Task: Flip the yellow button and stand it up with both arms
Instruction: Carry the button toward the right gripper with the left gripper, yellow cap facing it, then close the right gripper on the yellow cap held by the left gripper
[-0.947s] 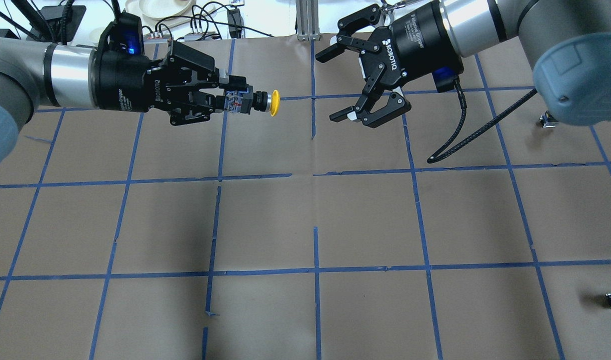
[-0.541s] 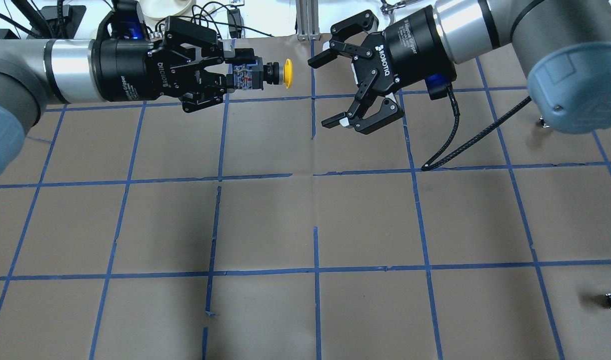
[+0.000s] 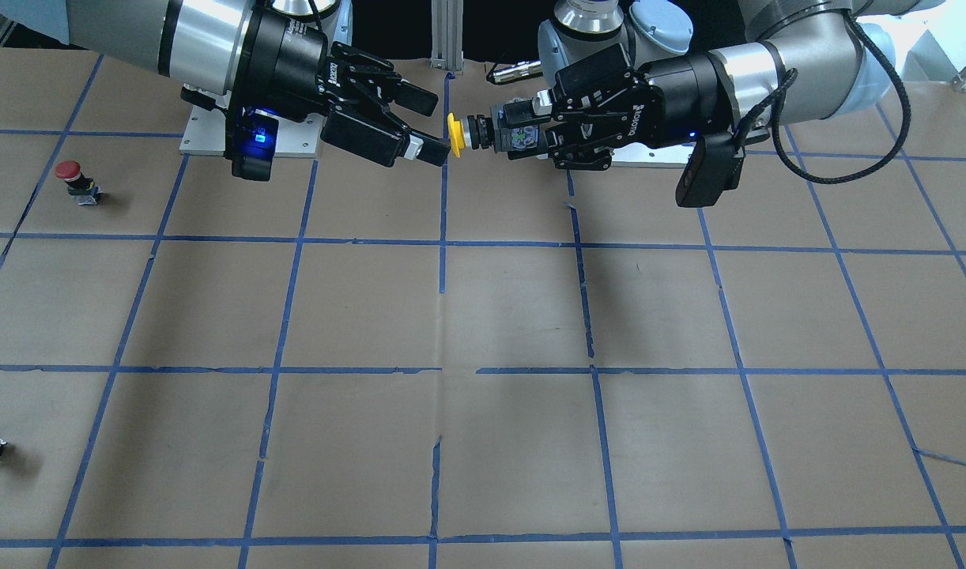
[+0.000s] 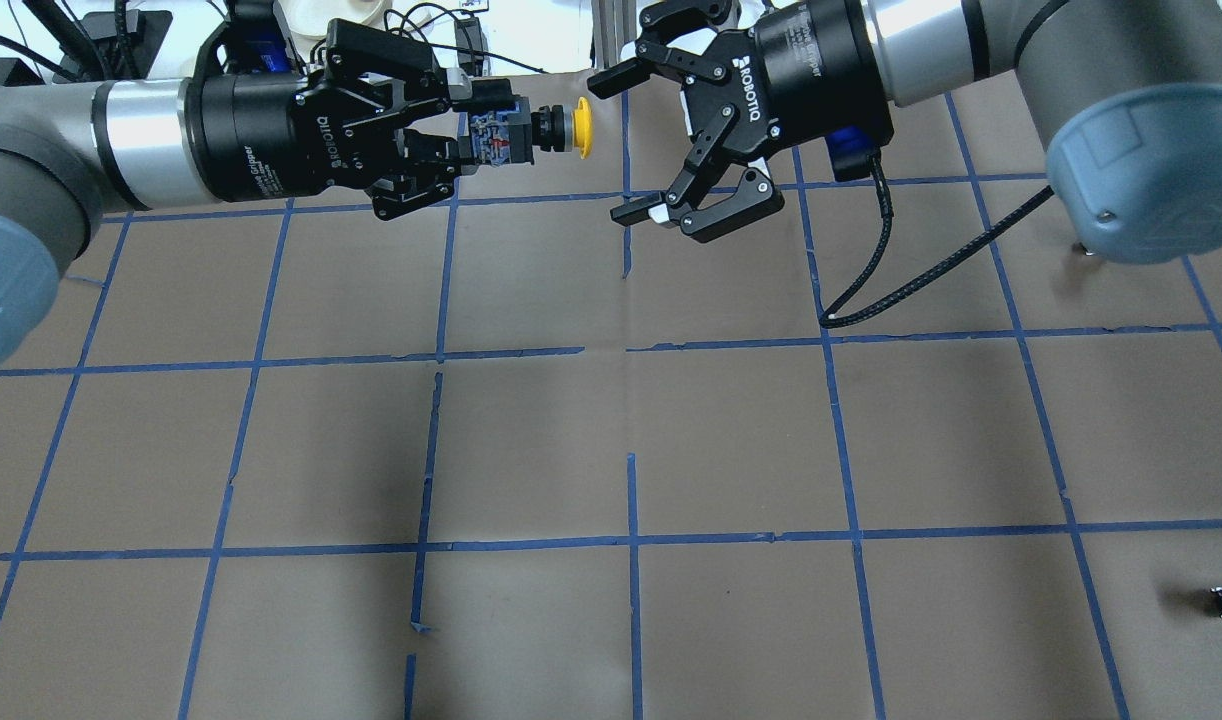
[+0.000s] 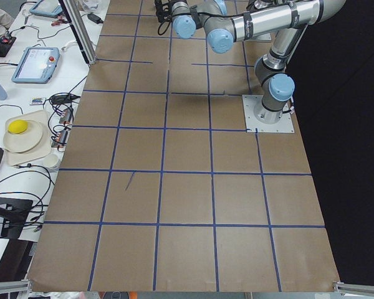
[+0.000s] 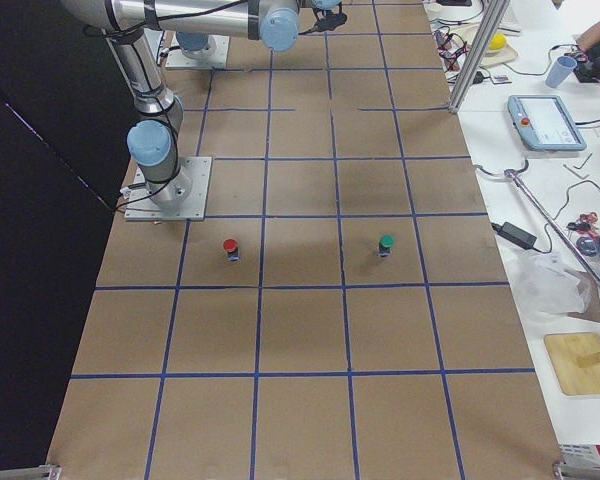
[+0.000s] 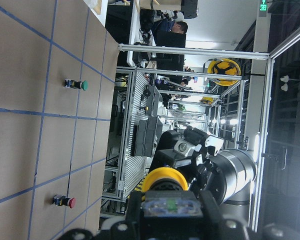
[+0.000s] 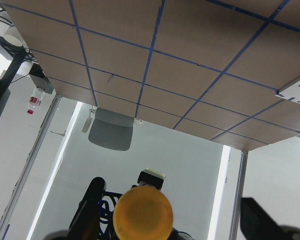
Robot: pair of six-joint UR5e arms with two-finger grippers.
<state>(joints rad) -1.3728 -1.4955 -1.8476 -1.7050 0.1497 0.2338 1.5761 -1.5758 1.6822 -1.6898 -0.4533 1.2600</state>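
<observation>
The right tool [image 4: 613,150] has swung closer at upper centre of the overhead view, fingers spread wide, just short of the yellow cap; the left tool [image 4: 463,132] stays clamped on the yellow button [image 4: 531,133], held level above the counter [image 4: 731,440].

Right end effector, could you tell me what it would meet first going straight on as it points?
Most likely the yellow mushroom-capped push-button switch, cap first, held by the left end effector and facing the open right end effector; depth is unclear.
</observation>
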